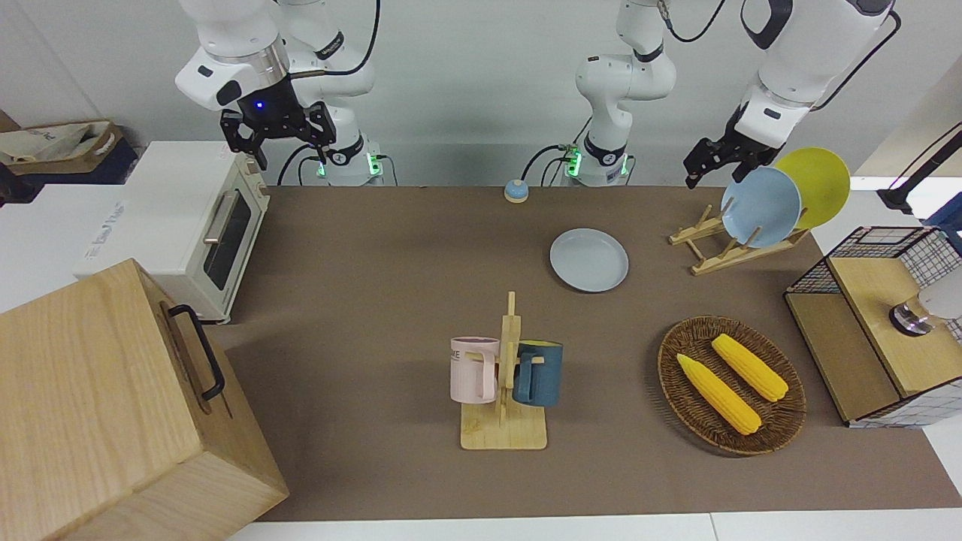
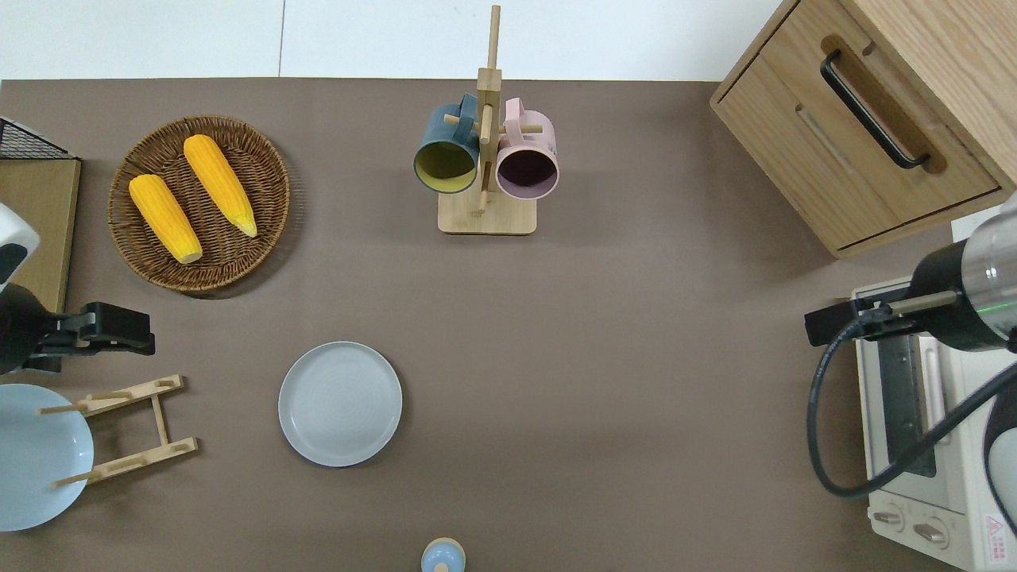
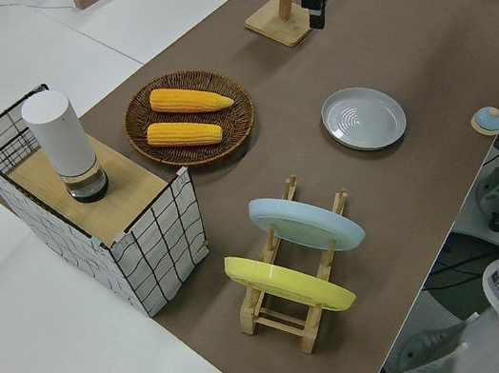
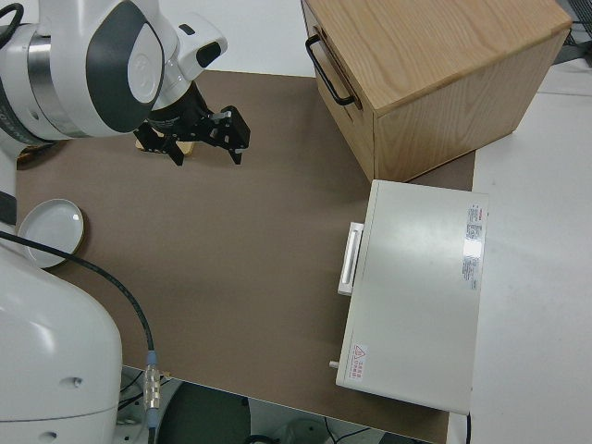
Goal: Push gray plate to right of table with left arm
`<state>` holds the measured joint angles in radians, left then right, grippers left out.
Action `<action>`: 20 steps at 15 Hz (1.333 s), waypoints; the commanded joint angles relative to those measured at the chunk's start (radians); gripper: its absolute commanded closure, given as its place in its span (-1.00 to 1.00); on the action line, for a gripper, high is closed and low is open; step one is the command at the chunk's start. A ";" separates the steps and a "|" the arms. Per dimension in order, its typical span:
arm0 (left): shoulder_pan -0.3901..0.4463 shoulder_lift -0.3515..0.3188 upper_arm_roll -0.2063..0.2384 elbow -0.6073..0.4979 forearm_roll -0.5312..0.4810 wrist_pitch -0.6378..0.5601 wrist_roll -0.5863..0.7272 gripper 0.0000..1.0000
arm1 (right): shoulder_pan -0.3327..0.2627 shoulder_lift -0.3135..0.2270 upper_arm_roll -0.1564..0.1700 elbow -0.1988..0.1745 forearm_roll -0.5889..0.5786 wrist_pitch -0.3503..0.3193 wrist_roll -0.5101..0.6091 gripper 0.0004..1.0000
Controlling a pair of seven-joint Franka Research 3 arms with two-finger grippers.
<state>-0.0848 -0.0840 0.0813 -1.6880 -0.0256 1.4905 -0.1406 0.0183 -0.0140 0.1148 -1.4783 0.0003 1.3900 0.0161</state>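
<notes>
The gray plate (image 1: 588, 260) lies flat on the brown table (image 1: 376, 248), nearer to the robots than the mug stand. It also shows in the overhead view (image 2: 340, 403) and the left side view (image 3: 364, 118). My left gripper (image 1: 714, 177) is up in the air, open and empty. In the overhead view (image 2: 119, 332) it hangs over the table between the wicker basket and the plate rack, well apart from the plate, toward the left arm's end. My right arm is parked, its gripper (image 4: 205, 148) open and empty.
A wooden rack (image 2: 152, 392) holds a sky-blue plate (image 1: 760, 207) and a yellow plate (image 1: 819, 180). A wicker basket (image 2: 262, 191) holds two corn cobs. A mug stand (image 2: 486, 214), a small bell (image 2: 442, 556), a wooden cabinet (image 2: 866, 119), a toaster oven (image 1: 188, 218) and a wire crate (image 1: 864, 248) also stand here.
</notes>
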 commanded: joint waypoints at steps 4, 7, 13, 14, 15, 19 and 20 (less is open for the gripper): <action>-0.001 -0.144 0.000 -0.324 0.010 0.195 -0.014 -1.00 | -0.020 -0.003 0.016 0.009 0.004 -0.016 0.013 -0.97; -0.010 -0.172 0.000 -0.477 0.000 0.324 -0.017 -1.00 | -0.020 -0.003 0.017 0.009 0.006 -0.016 0.013 -0.97; -0.024 -0.175 -0.018 -0.725 -0.002 0.614 -0.109 -1.00 | -0.020 -0.003 0.017 0.009 0.006 -0.016 0.013 -0.97; -0.035 -0.169 -0.015 -0.748 -0.004 0.646 -0.119 -1.00 | -0.020 -0.003 0.016 0.009 0.006 -0.016 0.013 -0.97; -0.047 -0.161 -0.015 -0.765 -0.004 0.675 -0.134 -1.00 | -0.020 -0.003 0.016 0.009 0.006 -0.016 0.013 -0.97; -0.098 -0.089 -0.020 -0.812 -0.002 0.795 -0.189 -1.00 | -0.020 -0.003 0.016 0.009 0.006 -0.016 0.013 -0.97; -0.102 -0.068 -0.020 -0.817 -0.004 0.807 -0.191 -1.00 | -0.020 -0.003 0.016 0.009 0.006 -0.016 0.013 -0.97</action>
<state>-0.1643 -0.1860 0.0577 -2.4822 -0.0269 2.2454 -0.3025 0.0183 -0.0140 0.1148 -1.4783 0.0003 1.3900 0.0161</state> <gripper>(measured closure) 0.000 0.013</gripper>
